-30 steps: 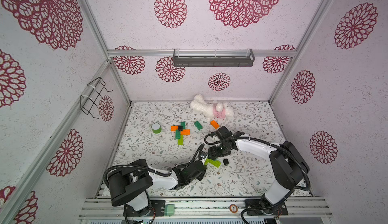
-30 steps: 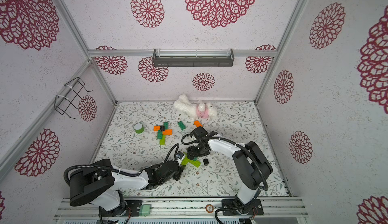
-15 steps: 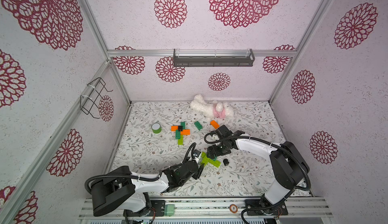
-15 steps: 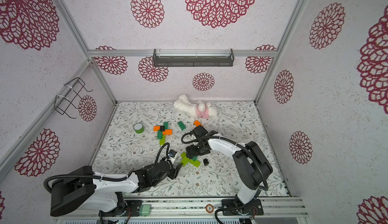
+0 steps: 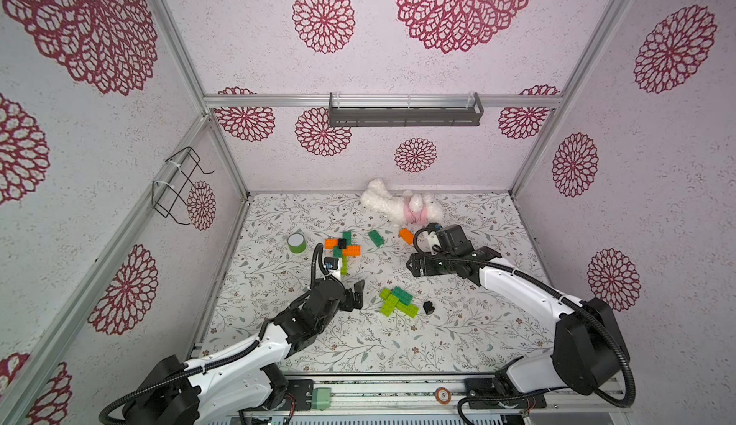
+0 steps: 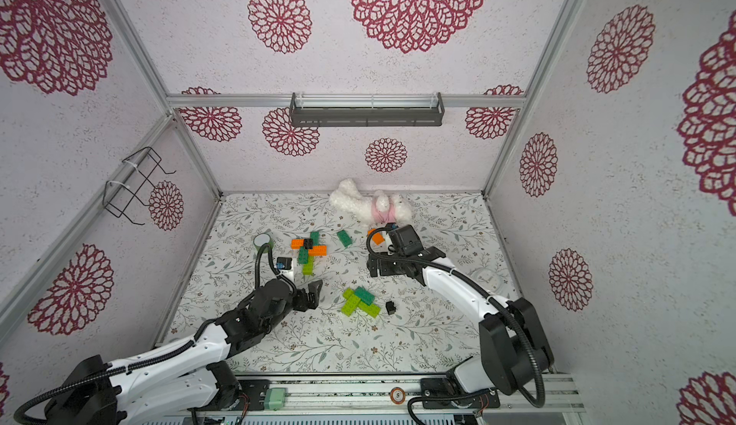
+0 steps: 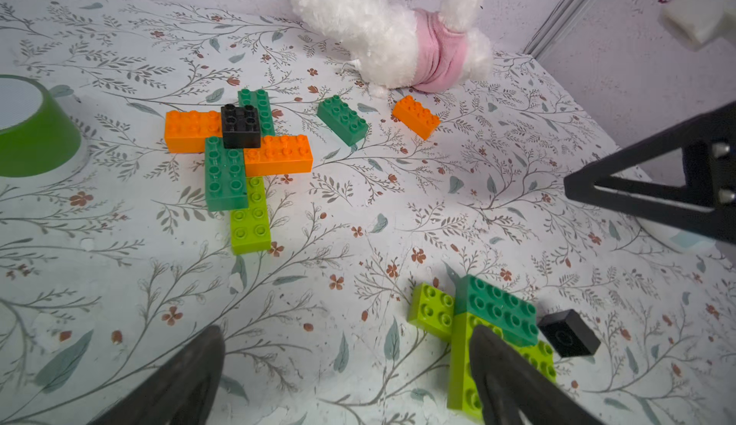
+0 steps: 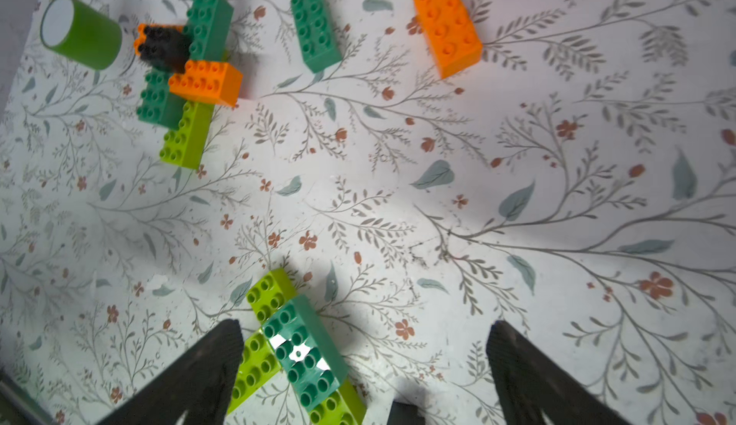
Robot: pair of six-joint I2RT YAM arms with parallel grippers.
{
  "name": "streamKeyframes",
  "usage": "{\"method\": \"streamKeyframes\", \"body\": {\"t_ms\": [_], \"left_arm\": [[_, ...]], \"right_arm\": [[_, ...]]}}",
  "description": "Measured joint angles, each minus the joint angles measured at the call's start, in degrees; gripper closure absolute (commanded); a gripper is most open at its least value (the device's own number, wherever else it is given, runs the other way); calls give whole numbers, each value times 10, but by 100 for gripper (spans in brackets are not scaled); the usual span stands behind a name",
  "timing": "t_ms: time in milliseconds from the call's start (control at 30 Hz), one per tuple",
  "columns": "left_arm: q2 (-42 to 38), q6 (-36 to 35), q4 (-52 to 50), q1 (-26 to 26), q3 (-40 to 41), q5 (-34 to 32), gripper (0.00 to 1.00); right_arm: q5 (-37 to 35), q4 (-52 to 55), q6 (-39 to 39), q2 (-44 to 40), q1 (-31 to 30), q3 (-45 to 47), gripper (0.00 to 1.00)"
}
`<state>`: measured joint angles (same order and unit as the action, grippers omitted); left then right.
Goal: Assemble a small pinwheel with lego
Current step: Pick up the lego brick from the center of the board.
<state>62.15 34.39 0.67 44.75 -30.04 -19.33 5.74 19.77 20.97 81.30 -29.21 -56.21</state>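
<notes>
Left wrist view, left gripper (image 7: 346, 337) spread empty near lego (image 7: 498, 307), right gripper (image 8: 366, 327) likewise, tape roll (image 7: 36, 140), plush toy (image 7: 382, 40)

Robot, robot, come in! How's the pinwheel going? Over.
Left gripper and right gripper open, empty. Green brick cluster loose on table, black brick beside it. Stuffed toy and tape roll well away.

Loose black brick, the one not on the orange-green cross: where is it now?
In a top view the loose black brick lies on the mat right beside the lime and dark green cluster, on its right-arm side.
</notes>
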Motion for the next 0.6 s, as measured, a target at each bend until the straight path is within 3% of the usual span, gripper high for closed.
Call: {"method": "streamKeyframes", "body": {"t_ms": [200, 333, 600], "left_arm": [[193, 48, -75, -13, -213, 42, 2], [345, 87, -129, -13, -354, 57, 13], [554, 148, -237, -20, -542, 12, 18]], "right_arm": [[-28, -26, 17, -20, 8, 32, 1], [-36, -30, 20, -53, 13, 56, 1], [-17, -38, 21, -121, 21, 103, 1]]}}
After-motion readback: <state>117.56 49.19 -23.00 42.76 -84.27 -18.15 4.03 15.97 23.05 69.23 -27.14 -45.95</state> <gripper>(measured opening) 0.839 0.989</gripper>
